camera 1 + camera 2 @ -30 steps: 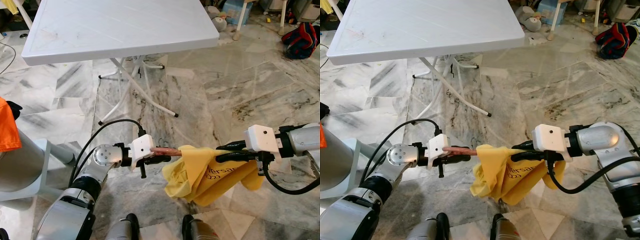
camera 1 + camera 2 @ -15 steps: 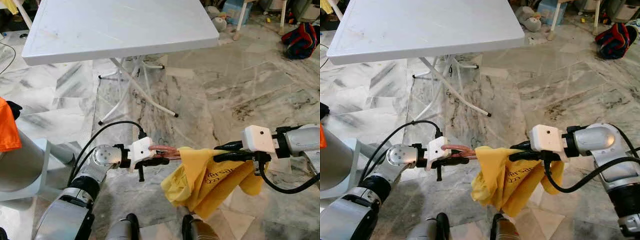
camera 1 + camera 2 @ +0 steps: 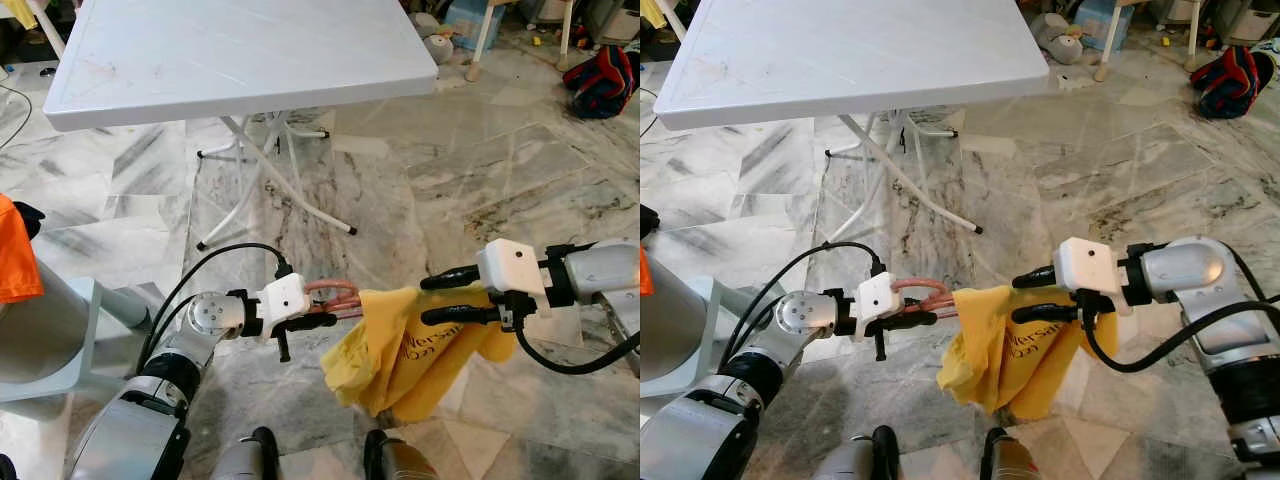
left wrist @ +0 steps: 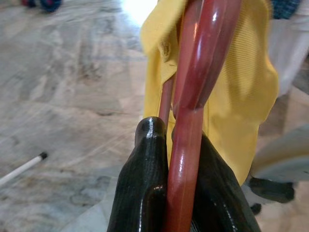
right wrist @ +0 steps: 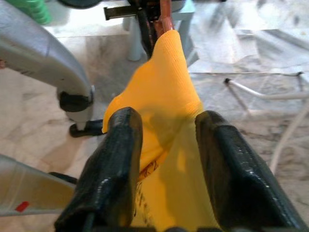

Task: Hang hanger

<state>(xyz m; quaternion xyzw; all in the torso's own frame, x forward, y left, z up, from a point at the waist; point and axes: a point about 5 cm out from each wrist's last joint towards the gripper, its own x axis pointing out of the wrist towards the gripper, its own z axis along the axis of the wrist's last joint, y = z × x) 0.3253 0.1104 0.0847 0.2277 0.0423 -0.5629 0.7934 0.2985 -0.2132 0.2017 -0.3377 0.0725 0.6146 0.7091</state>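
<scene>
Hanger [image 3: 330, 297] — a thin reddish rod, stiff, light and glossy, so probably slippery — is clenched in the left gripper [image 3: 322, 310] at one end, held above the floor between the arms. A soft yellow shirt [image 3: 415, 345] drapes limp from it. The right gripper [image 3: 432, 299] has its jaws spread, released, either side of the cloth (whether they touch the rod beneath is unclear). Best hold: the bare rod. A white folding surface [image 3: 240, 50] stands ahead on marble floor [image 3: 480, 170]; clutter lies beyond.
</scene>
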